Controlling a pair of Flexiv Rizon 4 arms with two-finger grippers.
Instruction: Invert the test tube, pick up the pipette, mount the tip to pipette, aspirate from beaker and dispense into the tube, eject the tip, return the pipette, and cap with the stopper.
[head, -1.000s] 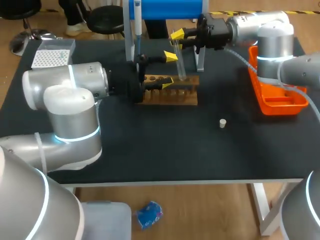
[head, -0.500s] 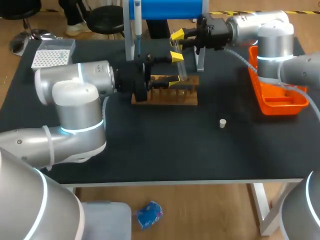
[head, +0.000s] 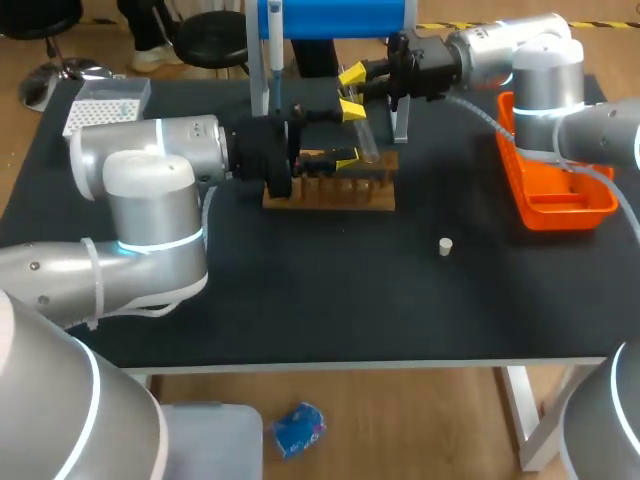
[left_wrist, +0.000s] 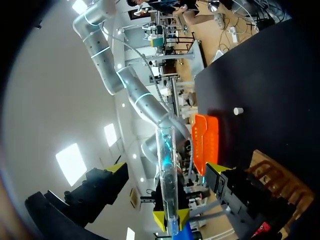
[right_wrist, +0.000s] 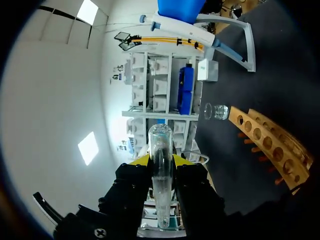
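1. Reaching in from the right, the right gripper (head: 352, 82) (right_wrist: 161, 160) is clamped on the test tube (head: 366, 138) (right_wrist: 161, 147) from two sides, glass pinched between both yellow tips in the right wrist view
2. Test tube held in the air over the back edge of the wooden tube rack (head: 330, 193), slightly tilted, clear of the rack's holes
3. Spread wide around that tube, the left gripper (head: 349, 132) (left_wrist: 166, 167) has one yellow tip on each side and neither touches the glass in the left wrist view. Tube running up the middle of the gap, with the right gripper's two tips closed on one end of it
4. Against a second ago: left arm moved slightly sideways, elbow shifted toward the table's middle, fingers still level with the tube. Right gripper and tube almost where they were
5. Pipette (head: 275, 45) hanging on its stand behind the rack. Beaker (right_wrist: 216, 111) just past the rack's end, seen from the right wrist
6. Stopper (head: 446, 245) lying alone on the black table (head: 300, 300), well apart from the rack, toward the front right
7. Tip box (head: 105, 108) at the far left corner – orange tray (head: 555, 195) at the right edge
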